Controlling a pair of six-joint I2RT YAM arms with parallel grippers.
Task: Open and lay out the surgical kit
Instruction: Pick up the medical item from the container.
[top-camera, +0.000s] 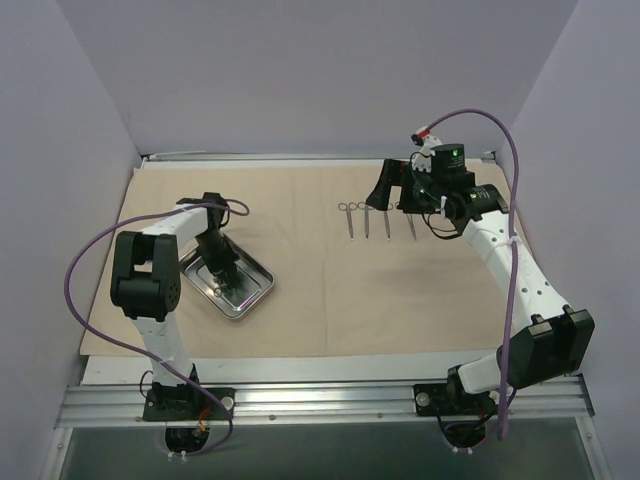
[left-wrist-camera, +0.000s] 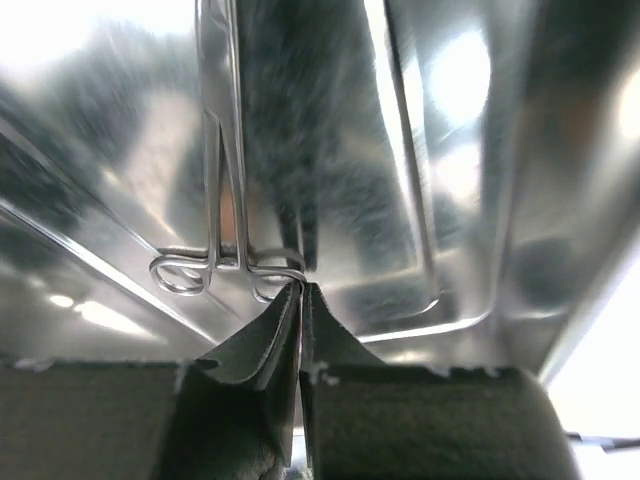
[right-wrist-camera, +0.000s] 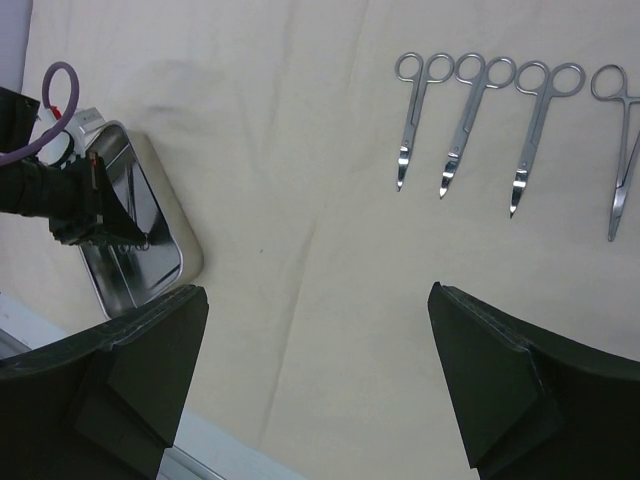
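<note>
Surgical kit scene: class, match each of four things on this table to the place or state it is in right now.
Things:
1 left gripper
2 right gripper
3 steel tray
4 four instruments

States:
a laid side by side on the cloth
b jaws wide open
c pinching a ring handle
d holds the lone instrument inside

Pairs: 1-c, 2-b, 3-d, 4-a
</note>
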